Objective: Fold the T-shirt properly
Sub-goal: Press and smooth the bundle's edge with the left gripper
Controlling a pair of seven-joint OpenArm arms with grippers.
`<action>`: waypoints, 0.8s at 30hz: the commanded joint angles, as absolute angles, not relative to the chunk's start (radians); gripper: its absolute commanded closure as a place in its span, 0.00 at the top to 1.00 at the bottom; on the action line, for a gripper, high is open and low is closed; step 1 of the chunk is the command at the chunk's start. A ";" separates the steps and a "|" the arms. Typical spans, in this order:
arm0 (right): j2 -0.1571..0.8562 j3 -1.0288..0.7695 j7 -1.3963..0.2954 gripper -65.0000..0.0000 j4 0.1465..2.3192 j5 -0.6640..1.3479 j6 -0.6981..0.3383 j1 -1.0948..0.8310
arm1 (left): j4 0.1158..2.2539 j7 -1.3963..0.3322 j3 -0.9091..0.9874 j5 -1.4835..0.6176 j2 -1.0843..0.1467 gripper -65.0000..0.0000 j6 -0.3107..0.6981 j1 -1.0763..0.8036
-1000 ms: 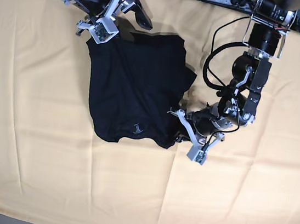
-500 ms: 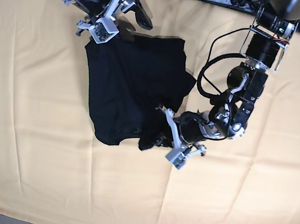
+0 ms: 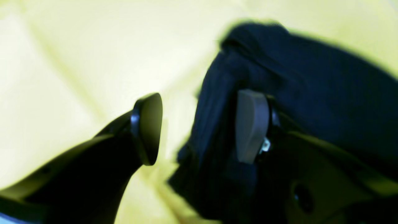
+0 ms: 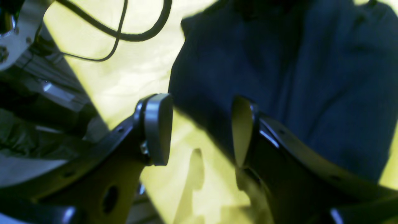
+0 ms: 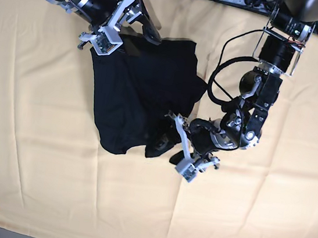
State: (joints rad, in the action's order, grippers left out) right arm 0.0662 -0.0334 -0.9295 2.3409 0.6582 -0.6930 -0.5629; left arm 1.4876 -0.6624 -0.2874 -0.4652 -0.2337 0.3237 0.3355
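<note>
The black T-shirt (image 5: 139,93) is seen in the base view lying mostly flat on the yellow tablecloth (image 5: 27,137), far of centre. The left wrist view shows the left gripper (image 3: 199,127) with jaws spread, cloth draped against one pad. The right gripper (image 4: 202,130) is shown open over the shirt's edge.
</note>
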 commanded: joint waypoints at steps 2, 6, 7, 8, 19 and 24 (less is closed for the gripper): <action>0.067 -0.034 -0.899 0.50 2.356 0.658 -0.698 -0.537 | 1.517 -0.667 -0.228 -0.513 -0.236 0.58 0.329 0.363; 0.068 -0.034 -0.829 0.40 2.356 0.514 -0.653 -0.482 | 1.518 -0.773 -0.126 -0.636 -0.236 0.52 0.329 0.362; 0.072 -0.034 -0.802 0.30 2.356 0.474 -0.626 -0.471 | 1.518 -0.809 -0.107 -0.668 -0.236 0.41 0.332 0.362; 0.078 -0.034 -0.791 0.18 2.356 0.447 -0.603 -0.464 | 1.518 -0.844 -0.093 -0.690 -0.236 0.26 0.344 0.362; 0.092 -0.033 -0.778 0.00 2.156 0.421 -0.626 -0.348 | 1.518 -1.024 -0.102 -0.958 -0.268 0.00 0.612 0.358; 0.155 -0.033 -0.778 0.00 2.055 0.417 -0.648 -0.322 | 1.518 -1.018 -0.142 -0.903 -0.269 0.00 0.637 0.354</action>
